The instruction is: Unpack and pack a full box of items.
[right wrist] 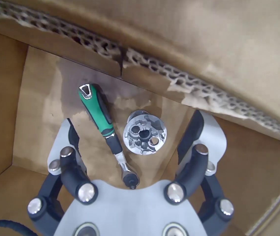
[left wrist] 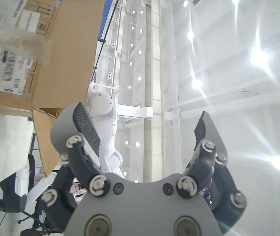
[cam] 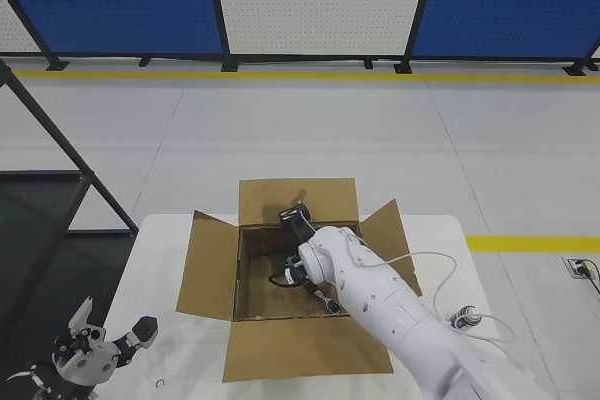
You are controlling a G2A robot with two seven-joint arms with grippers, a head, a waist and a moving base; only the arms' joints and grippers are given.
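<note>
Top view gives me the box [cam: 208,268] in the middle of the counter [cam: 160,250], all four flaps folded outward, with my right arm reaching down through its open top. Right wrist view puts the right claw [right wrist: 132,124] low inside the box, released and with nothing between its fingers [right wrist: 72,133]. It hangs over two items lying on the cardboard floor. One is a ratchet [right wrist: 100,116] with a green and black handle. Its drive head lies closest to the claw's base and its handle end points toward the box wall. The other is a disc [right wrist: 145,135], a round metal part with holes and a dark centre bore, lying flat just beside the ratchet's shank. I cannot tell whether the two touch. Both sit between the spread fingers, and neither finger touches either item. The torn corrugated edge of a flap runs across above them. My left claw [cam: 112,322] is by the counter's left edge, well apart from the box. It is likewise released and empty. Left wrist view shows it turned upward toward the ceiling lights, with a labelled outer side of the box off to one side. Right of the box, a small white and blue object [cam: 465,318] sits on the counter with a thin white cable [cam: 442,272] curling by it.
</note>
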